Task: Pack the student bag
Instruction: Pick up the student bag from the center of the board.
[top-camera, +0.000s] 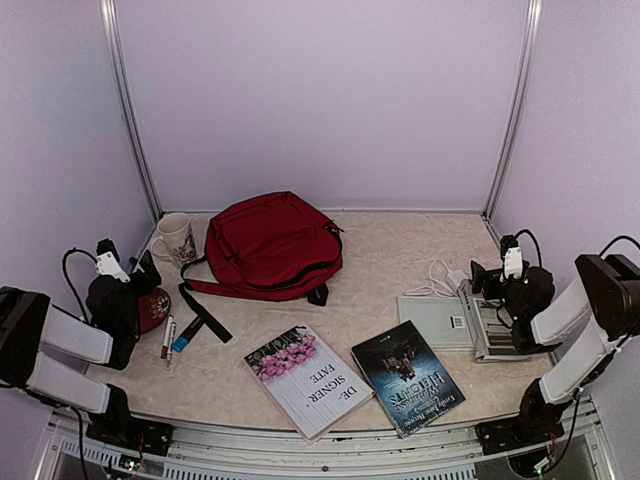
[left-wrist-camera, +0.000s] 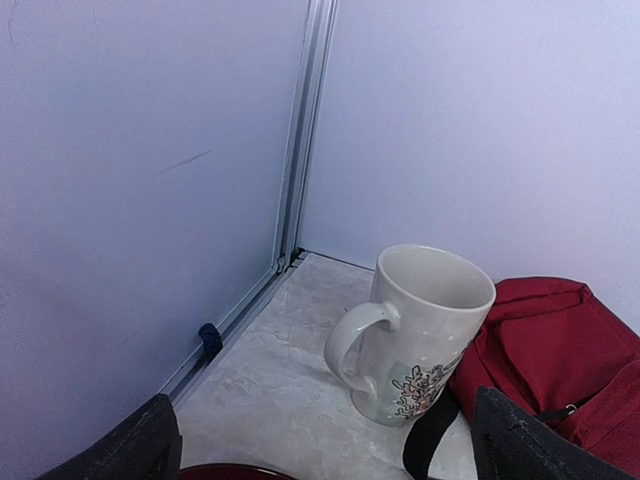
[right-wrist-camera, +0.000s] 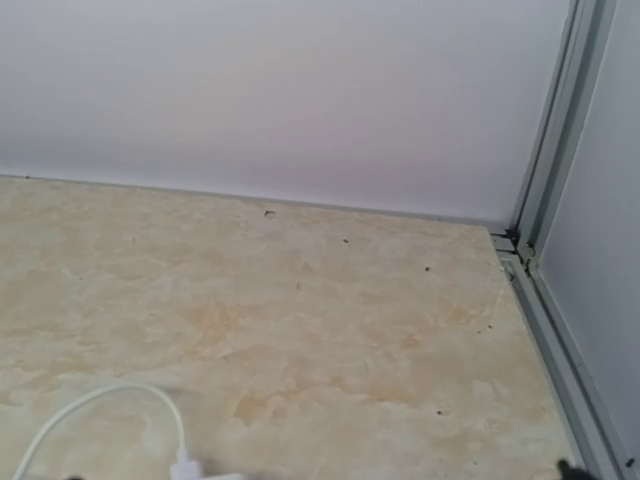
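The student bag (top-camera: 272, 245), a dark-red backpack with black straps, lies flat at the back middle of the table. It also shows in the left wrist view (left-wrist-camera: 565, 345) at the right edge. My left gripper (top-camera: 130, 260) is open and empty at the left edge, just short of a tall white mug (top-camera: 175, 238). In the left wrist view its dark fingers (left-wrist-camera: 140, 450) stand wide apart at the bottom corners, with the mug (left-wrist-camera: 425, 335) upright ahead. My right gripper (top-camera: 485, 280) is at the right, over a white cable (top-camera: 435, 280). No finger crosses the middle of its wrist view, and it holds nothing.
A dark-red dish (top-camera: 152, 308), a pen (top-camera: 167, 338) and a blue marker (top-camera: 187, 334) lie at front left. A white book with pink flowers (top-camera: 307, 380) and a dark book (top-camera: 407, 377) lie at the front. A white pad (top-camera: 436, 320) and a striped grey object (top-camera: 490, 325) lie right.
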